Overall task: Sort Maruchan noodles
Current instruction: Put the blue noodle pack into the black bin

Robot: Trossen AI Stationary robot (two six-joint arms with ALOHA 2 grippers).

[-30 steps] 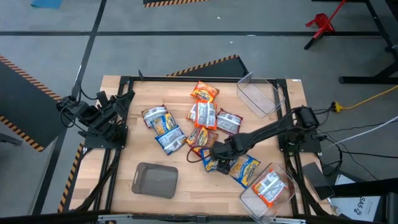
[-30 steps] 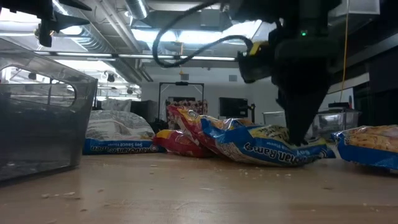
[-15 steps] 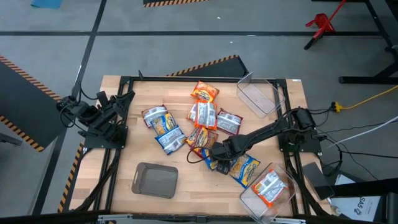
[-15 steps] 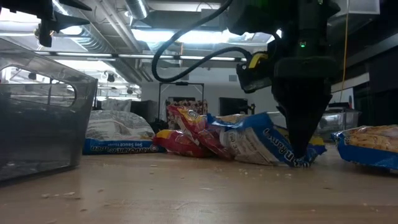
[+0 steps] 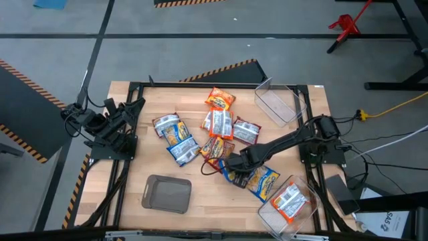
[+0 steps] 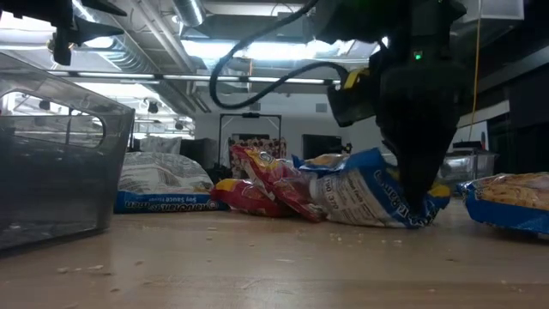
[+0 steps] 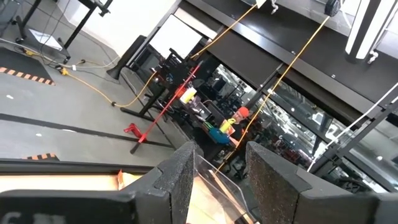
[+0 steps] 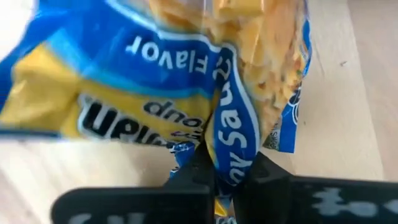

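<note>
Several Maruchan noodle packets lie in a loose pile at the table's middle: orange (image 5: 219,99), silver-white (image 5: 217,123), blue-yellow (image 5: 180,144) and dark red (image 5: 214,146). My right gripper (image 5: 234,167) stands over the pile's near right side, shut on a blue-yellow packet (image 6: 356,190). Another blue-yellow packet (image 5: 263,182) lies flat just to its right. My left gripper (image 7: 217,180) is parked open, over the table's left edge, touching nothing. My right gripper pinches a bunched fold of the blue-yellow packet's wrapper (image 8: 229,146) between its two fingers, coming from above and pointing down. The packet's held end (image 6: 420,216) is at the table, and the rest tilts up against the pile behind it.
A clear bin (image 5: 276,100) stands at the far right. A second clear bin (image 5: 271,215) at the near right holds one packet (image 5: 289,199). A grey tray (image 5: 167,194) sits at the near left, with bare wood around it.
My right gripper has shut, taking hold of the blue-yellow packet. The packet lay flat and long a second ago. Now it is crumpled toward the fingers, and its free part has risen off the table.
</note>
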